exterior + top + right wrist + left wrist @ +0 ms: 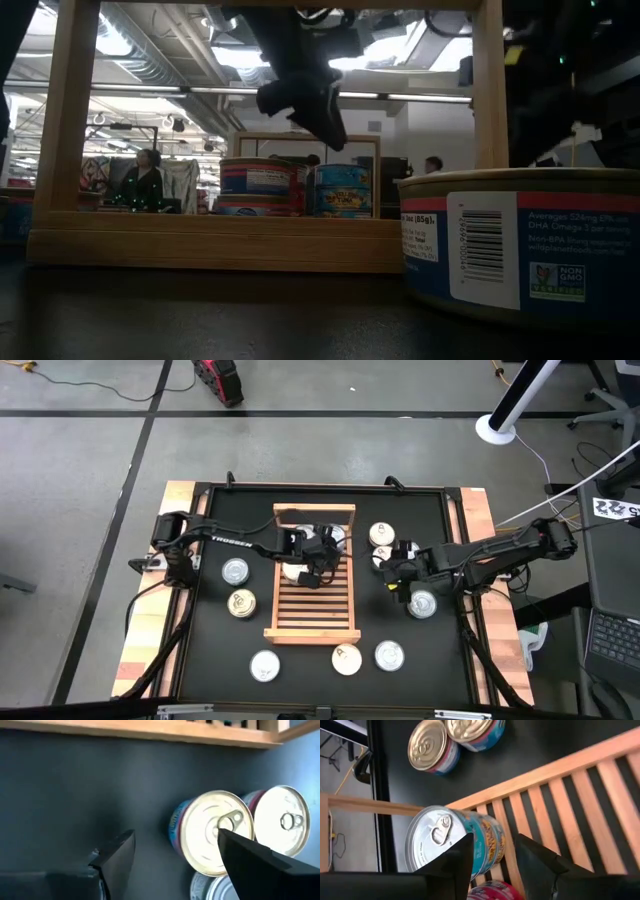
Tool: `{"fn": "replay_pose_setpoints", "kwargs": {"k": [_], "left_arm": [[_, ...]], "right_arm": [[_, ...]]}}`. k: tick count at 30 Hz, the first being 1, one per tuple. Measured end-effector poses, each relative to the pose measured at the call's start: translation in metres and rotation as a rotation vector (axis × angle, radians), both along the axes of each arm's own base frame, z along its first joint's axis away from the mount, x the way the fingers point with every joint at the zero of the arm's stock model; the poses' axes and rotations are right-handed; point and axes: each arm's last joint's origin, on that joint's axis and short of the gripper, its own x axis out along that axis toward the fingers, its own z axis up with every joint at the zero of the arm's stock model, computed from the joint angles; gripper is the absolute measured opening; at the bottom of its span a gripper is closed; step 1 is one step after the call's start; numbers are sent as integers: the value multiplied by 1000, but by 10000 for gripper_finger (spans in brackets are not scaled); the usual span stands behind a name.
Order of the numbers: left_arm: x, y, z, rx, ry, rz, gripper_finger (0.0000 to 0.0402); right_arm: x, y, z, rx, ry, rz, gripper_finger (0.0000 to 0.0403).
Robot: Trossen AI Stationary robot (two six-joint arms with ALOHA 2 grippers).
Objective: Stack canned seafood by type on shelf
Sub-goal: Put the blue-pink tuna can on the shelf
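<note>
My black table (210, 630) carries the slatted wooden shelf (312, 622) with tins at its far end, and loose seafood tins (265, 666) around it.

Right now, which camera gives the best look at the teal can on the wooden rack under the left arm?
The left wrist view: the teal can sits left of centre, pull-tab lid and label clear, beside the left tool. The low view shows its side. The high view mostly hides it under the arm. The right wrist view misses it.
</note>
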Motion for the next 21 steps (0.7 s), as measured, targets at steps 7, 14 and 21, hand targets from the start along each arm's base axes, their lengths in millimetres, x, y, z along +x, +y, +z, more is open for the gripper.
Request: {"fn": "replay_pose_setpoints", "kwargs": {"k": [7,14,21], "left_arm": [[-4,-6,11,-23,-46,20,133],[-5,-7,13,-31,-56,29,133],[-5,-7,13,-31,-57,30,133]], "right_arm": [[-3,-3,-19,-112,-28,-4,280],[-8,-4,-37,-117,-53,-5,280],[-16,-6,-54,-133,-49,-11,280]]}}
